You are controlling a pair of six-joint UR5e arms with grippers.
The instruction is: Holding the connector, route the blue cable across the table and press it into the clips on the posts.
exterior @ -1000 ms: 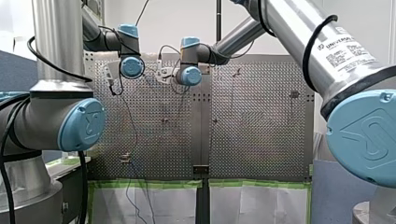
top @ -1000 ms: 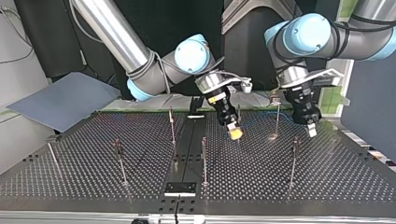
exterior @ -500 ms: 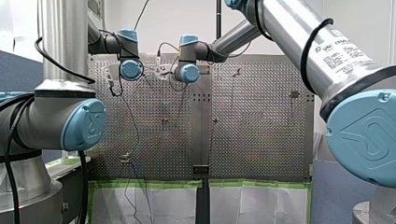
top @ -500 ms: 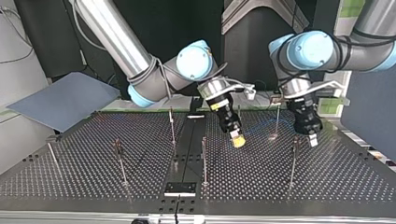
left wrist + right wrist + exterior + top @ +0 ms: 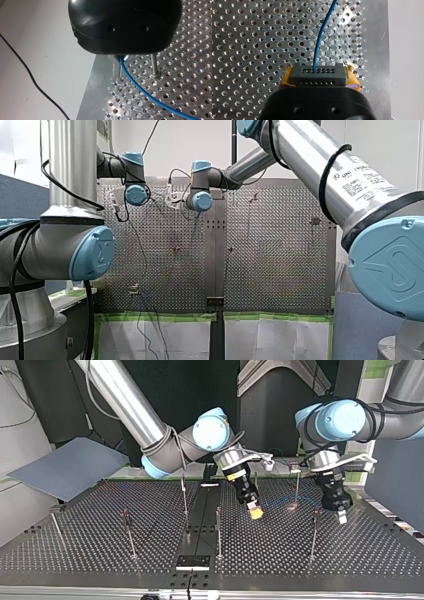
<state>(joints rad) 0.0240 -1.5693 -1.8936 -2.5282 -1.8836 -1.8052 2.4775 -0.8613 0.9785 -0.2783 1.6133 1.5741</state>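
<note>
Both wrists have drifted toward the front view's left over the last second. My left arm (image 5: 136, 194) and my right arm (image 5: 200, 200) are working at the far end of the perforated table (image 5: 280, 270), and their claws are hidden beneath the wrists here.

In the top view, the right gripper (image 5: 256, 512) has come nearer and a little to the view's right. The left gripper (image 5: 341, 516) has also swung right and nearer, and now sits just right of a near post (image 5: 313, 535). Between them the blue cable (image 5: 282, 499) hangs in a shallow loop low over the table, passing the foot of a far post (image 5: 297, 485). I judge the pair is carrying the line toward the posts on that side. No clip visibly holds the cable yet.

In the left wrist view, the cable comes out from under the black claw. Its metal fingers (image 5: 115, 62) stand close on either side, so I read the claw as closed around the cable, which trails away over the holes.

In the right wrist view, the yellow pads (image 5: 351, 77) are clamped tight on the black connector (image 5: 315, 73). The cable rises from the connector's top row.
</note>
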